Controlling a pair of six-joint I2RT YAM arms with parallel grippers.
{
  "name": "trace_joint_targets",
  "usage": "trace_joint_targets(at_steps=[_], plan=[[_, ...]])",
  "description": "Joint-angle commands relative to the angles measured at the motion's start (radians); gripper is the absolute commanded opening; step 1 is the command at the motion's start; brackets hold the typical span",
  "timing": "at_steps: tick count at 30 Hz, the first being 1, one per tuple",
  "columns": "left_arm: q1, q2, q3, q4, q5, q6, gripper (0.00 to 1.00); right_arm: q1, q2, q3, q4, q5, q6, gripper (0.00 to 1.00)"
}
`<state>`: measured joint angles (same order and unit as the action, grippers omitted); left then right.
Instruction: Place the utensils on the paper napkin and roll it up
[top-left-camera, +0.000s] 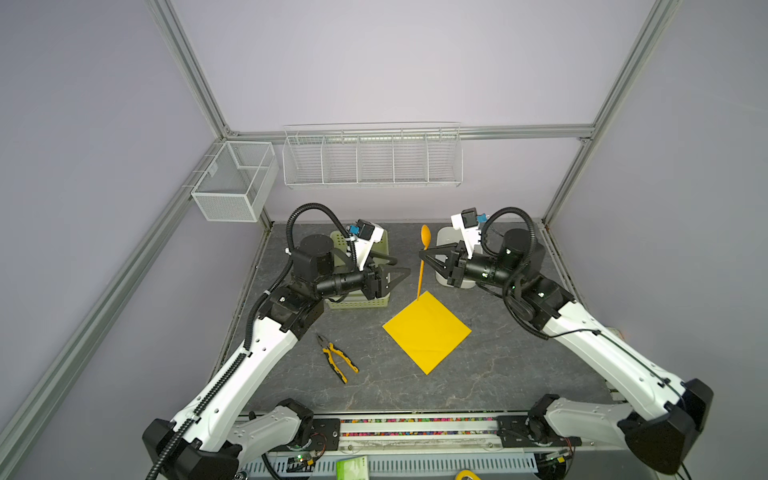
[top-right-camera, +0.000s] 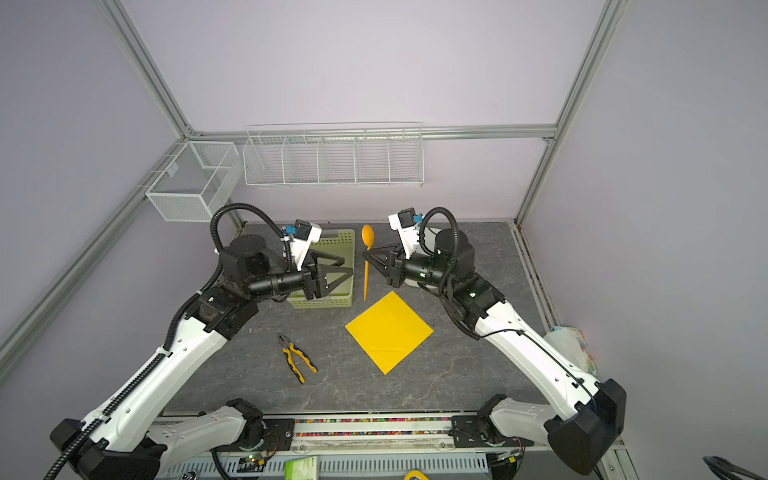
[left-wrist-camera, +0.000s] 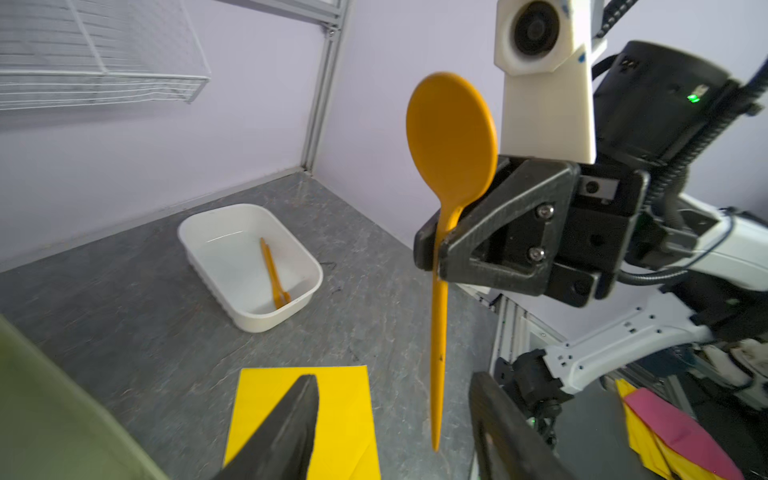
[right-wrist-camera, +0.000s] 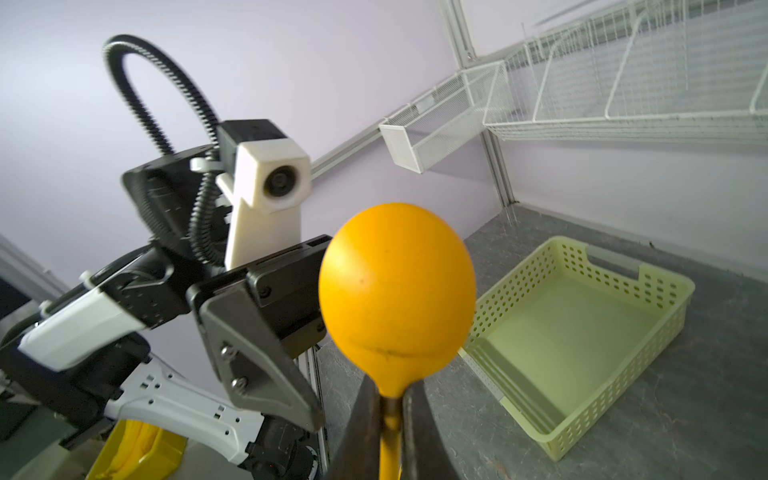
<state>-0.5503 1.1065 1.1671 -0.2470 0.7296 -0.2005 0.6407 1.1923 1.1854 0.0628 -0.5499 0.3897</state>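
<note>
Near the far corner of the paper napkin (top-left-camera: 427, 331), the spoon (top-left-camera: 421, 274) is clamped upright by the right gripper (top-left-camera: 426, 254), ready for lowering; left gripper (top-left-camera: 402, 266) is held parted alongside; second utensil (left-wrist-camera: 274, 276) is seen in its tray (left-wrist-camera: 187, 232).

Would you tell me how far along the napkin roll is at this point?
Done: nothing lies on the napkin yet; it is flat and bare. In hand: the right gripper is shut on the spoon, held upright near the napkin's far corner; the left gripper is open and empty. Left: lay the spoon down, fetch the fork from the white tray, then roll.
</note>
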Motion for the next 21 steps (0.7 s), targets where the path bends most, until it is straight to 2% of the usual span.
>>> trace_joint_targets(at_steps=[1, 5, 8, 15, 21], plan=[[-0.002, 0.001, 0.002, 0.122, 0.197, -0.021, 0.53, 0.010, -0.062, -0.011, -0.008, -0.119, -0.160, 0.07], [-0.016, -0.009, -0.023, 0.231, 0.278, -0.047, 0.50, 0.022, -0.085, 0.007, -0.018, -0.205, -0.171, 0.07], [-0.048, -0.007, -0.005, 0.223, 0.323, -0.015, 0.49, 0.048, -0.091, 0.028, -0.045, -0.227, -0.181, 0.07], [-0.097, 0.021, 0.028, 0.168, 0.320, 0.041, 0.38, 0.087, -0.097, 0.057, -0.091, -0.200, -0.197, 0.07], [-0.107, 0.015, 0.006, 0.210, 0.313, 0.035, 0.31, 0.090, -0.112, 0.064, -0.094, -0.176, -0.189, 0.07]])
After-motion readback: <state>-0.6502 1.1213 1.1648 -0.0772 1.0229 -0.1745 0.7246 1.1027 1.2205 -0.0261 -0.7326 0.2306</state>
